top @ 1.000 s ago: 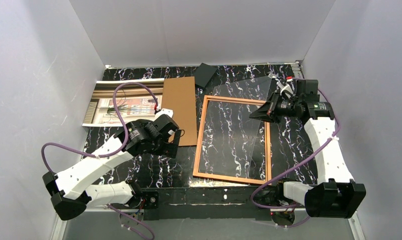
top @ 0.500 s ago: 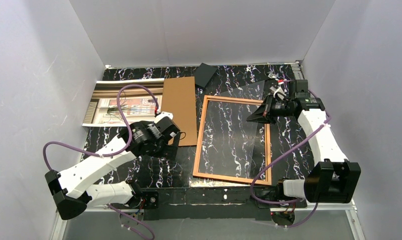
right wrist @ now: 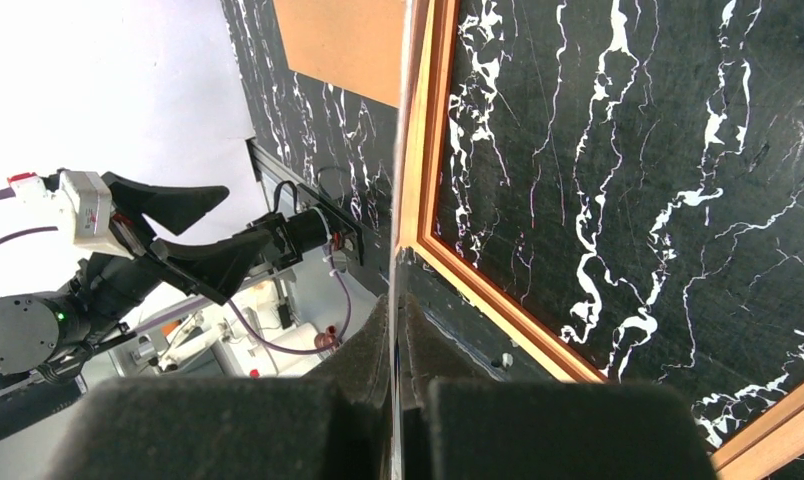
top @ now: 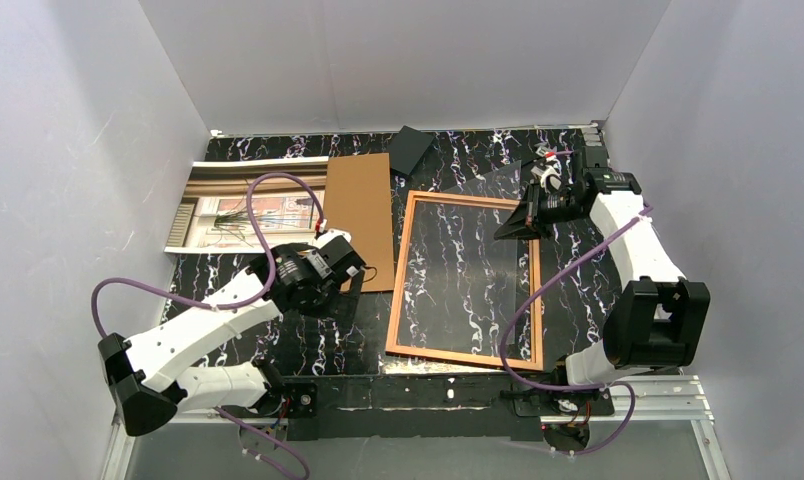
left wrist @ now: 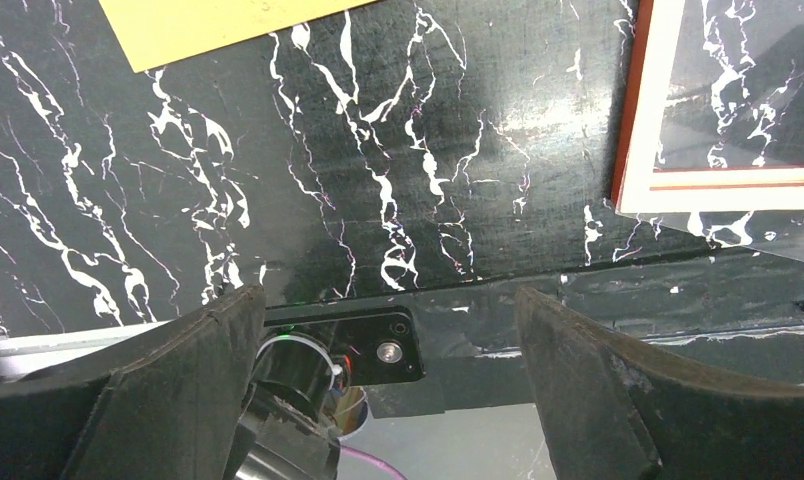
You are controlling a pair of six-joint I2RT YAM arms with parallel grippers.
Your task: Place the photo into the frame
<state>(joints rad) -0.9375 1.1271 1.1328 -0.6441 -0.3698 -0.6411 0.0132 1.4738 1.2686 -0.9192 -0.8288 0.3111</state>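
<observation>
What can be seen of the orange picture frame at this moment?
The frame is a large rectangle of thin orange-red, wood-like rails, lying flat and slightly skewed on the black marbled table, right of centre. It is empty: the marble shows through its opening. A brown cardboard board lies close along its left rail; whether they touch cannot be judged. The right gripper, shut on a clear sheet, holds it tilted over the frame's far right corner. The left wrist view shows a paler inner lip.
</observation>
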